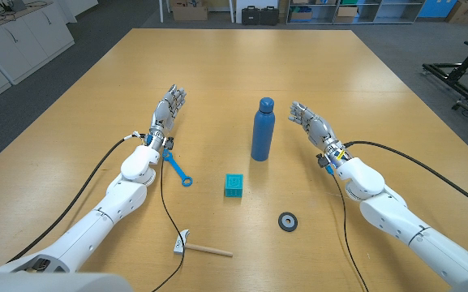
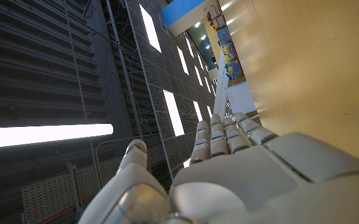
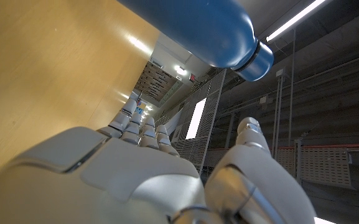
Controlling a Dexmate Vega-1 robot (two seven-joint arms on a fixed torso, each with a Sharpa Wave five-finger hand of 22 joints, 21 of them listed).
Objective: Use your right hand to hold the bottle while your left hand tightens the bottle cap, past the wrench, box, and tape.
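- Near the middle of the wooden table (image 1: pixel 217 73), the blue bottle (image 1: pixel 262 130) stands upright with its cap (image 1: pixel 265 103) on top; this bottle is the landmark for every position below.
- Right hand (image 1: pixel 308 120): located just beside the bottle on the robot's right, apart from it. The fingers are extended and spread, and the hand grasps nothing. In the right wrist view the right hand (image 3: pixel 135 180) reaches along the table surface with the thumb held clear of the fingers, and the bottle (image 3: pixel 198 28) with its cap (image 3: pixel 261 61) passes close by without contact.
- Left hand (image 1: pixel 167 109): located well apart from the bottle on the robot's left. The fingers are extended and close together, and the hand is released, holding nothing. The left wrist view shows the left hand (image 2: pixel 229 168) with straight fingers beside the table surface.
- Blue wrench (image 1: pixel 178 169): lies on the table to the left of the bottle and nearer the robot, just beside the left wrist.
- Teal box (image 1: pixel 234 186): sits nearer the robot than the bottle, slightly to its left.
- Dark roll of tape (image 1: pixel 288 221): lies flat, nearer the robot than the bottle, slightly to its right.
- Hammer (image 1: pixel 201 246) with a wooden handle: lies nearest the robot, left of the bottle.
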